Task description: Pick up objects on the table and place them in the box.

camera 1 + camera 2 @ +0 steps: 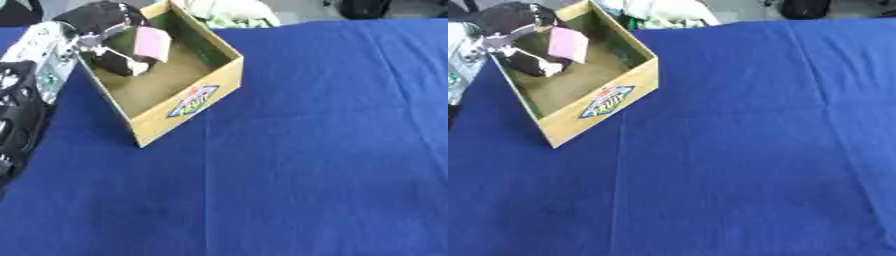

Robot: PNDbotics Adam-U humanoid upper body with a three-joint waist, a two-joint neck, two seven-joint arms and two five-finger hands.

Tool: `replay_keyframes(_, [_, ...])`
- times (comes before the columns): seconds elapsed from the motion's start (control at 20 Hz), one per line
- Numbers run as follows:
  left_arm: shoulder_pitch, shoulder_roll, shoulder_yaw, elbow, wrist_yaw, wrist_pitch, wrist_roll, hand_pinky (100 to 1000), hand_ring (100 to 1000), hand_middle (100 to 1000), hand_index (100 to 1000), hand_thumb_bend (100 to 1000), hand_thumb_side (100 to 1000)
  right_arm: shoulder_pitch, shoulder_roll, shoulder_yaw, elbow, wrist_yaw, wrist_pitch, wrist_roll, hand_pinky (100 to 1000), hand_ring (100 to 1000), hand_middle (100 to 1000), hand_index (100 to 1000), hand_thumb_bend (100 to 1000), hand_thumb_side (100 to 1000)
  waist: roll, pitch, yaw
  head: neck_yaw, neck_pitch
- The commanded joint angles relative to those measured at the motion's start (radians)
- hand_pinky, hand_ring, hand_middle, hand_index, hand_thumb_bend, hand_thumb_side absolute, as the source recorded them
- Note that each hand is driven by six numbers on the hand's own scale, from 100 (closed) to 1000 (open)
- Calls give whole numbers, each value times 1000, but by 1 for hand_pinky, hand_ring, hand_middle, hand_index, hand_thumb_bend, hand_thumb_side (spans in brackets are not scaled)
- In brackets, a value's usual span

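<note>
— Where do we have the flat pink rectangular piece (pixel 152 43)?
— Pinched in our left hand (pixel 109 30), fingers curled, inside the open tan cardboard box (pixel 187 100); box walls ring our fingers, blue tablecloth (pixel 332 150) beyond.

Blue tablecloth (pixel 315 150): covers the whole work surface; plain deep blue; a faint straight crease runs from the near edge toward the far side, left of centre, and a second soft fold slants down the right side.

Pale heap (pixel 229 14): beyond the far edge of the cloth, upper centre; whitish and light green, soft and rumpled in outline; what it is cannot be made out.

Dark object (pixel 805 8): beyond the far edge, upper right; black, rounded, cut off by the top border; not identifiable.

Grey floor strip (pixel 741 10): shows between the pale heap and the dark object, past the cloth's far edge.
</note>
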Motion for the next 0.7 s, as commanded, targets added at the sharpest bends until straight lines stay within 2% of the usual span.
replay_keyframes(0.05, [-21,13,19,-6,-43,5,15,776,860,837,922,545,767,-2,-18,-13,-8,-4,-4,0,480,716,591,762,100,1000,-1,-26,-4,0,-7])
replay_keyframes(0.1, [-21,13,22,-4,-47,5,14,773,859,838,926,550,802,-2,-18,-13,-8,-4,-4,0,479,715,591,762,100,1000,-1,-27,-4,0,-7])
replay_keyframes(0.25, [-23,15,28,-4,-28,-3,15,757,846,832,922,513,782,0,-17,-14,-8,-4,-3,0,479,715,591,762,100,1000,1,-30,0,-1,-1])
replay_keyframes(0.3, [-24,16,27,-8,-15,-9,13,736,830,825,916,455,753,0,-17,-15,-8,-4,-2,0,479,715,591,762,100,1000,1,-31,1,-1,0])
replay_keyframes(0.45, [-24,21,19,-26,42,-23,-3,711,809,810,902,366,686,0,-18,-16,-9,-2,-1,-1,479,715,591,762,100,1000,2,-37,4,-1,4])
replay_keyframes(0.55, [-21,24,19,-48,101,-25,-15,644,757,766,865,170,592,1,-18,-17,-10,-1,0,-2,480,715,591,762,100,1000,1,-41,5,-2,6])
replay_keyframes(0.65, [-13,34,15,-90,190,-24,-36,630,748,759,861,125,589,4,-19,-19,-11,2,3,-5,480,715,591,762,100,1000,2,-46,8,-5,11])
replay_keyframes(0.7, [-7,43,11,-119,238,-19,-47,607,729,744,848,100,448,5,-20,-20,-12,3,4,-7,480,715,591,762,100,1000,3,-50,10,-7,13])
